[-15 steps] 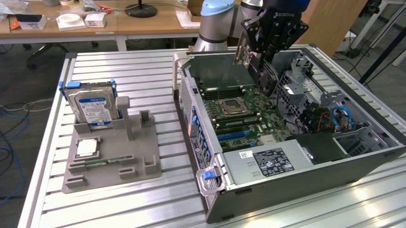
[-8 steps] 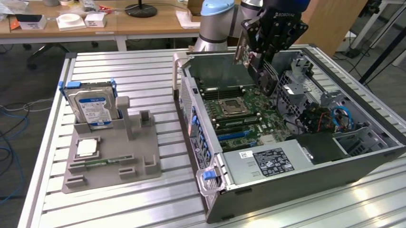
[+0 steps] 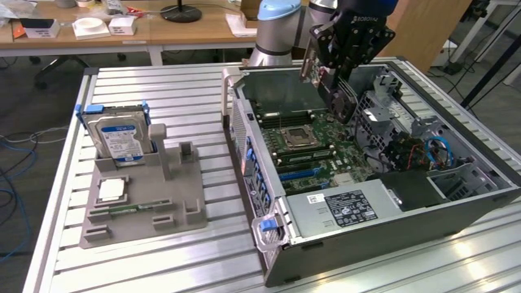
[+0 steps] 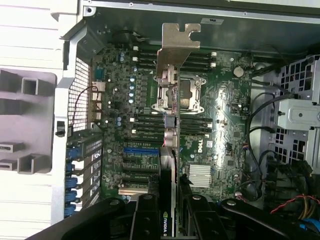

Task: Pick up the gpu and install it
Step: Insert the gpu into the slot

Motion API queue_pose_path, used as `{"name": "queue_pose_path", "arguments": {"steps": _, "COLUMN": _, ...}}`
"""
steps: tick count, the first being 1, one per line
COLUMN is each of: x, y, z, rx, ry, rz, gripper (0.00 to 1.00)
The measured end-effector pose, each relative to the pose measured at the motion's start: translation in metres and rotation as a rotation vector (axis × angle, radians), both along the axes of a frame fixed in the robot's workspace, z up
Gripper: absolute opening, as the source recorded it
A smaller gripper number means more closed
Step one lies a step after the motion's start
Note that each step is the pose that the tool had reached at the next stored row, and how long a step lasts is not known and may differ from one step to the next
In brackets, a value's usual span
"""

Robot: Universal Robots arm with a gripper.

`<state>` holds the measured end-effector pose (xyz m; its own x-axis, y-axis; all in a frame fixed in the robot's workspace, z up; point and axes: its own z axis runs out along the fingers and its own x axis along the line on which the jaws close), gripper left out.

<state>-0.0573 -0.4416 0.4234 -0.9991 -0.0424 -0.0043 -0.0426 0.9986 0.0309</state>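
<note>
- The gripper (image 3: 330,70) hangs over the open computer case (image 3: 407,232), and its fingers (image 4: 145,215) are clamped on the graphics card (image 3: 338,101), one on each flat face.
- The card is in the air above the case, clear of the motherboard (image 4: 220,100). In the wrist view it shows edge-on, with its silver bracket (image 4: 177,42) at the end far from the fingers.
- It looks light and stiff, so I judge the weight is no trouble. Because the card is thin, a squeeze or knock on bare board could crack it or damage small parts.
- The black cooler block and the plain board edges look like the safest places to hold. The gold contact edge should be left alone.
- The metal bracket seems sturdy, but it overhangs one end. A hold near that end would likely let the card tip.
- The card's faces look smooth, so a loose hold could let it slide.
</note>
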Motion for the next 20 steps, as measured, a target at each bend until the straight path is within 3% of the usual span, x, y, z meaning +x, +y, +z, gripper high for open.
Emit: {"name": "queue_pose_path", "arguments": {"steps": 20, "x": 0.0, "y": 0.0, "z": -0.0001, "rx": 0.0, "ry": 0.0, "rz": 0.036, "gripper": 0.26}}
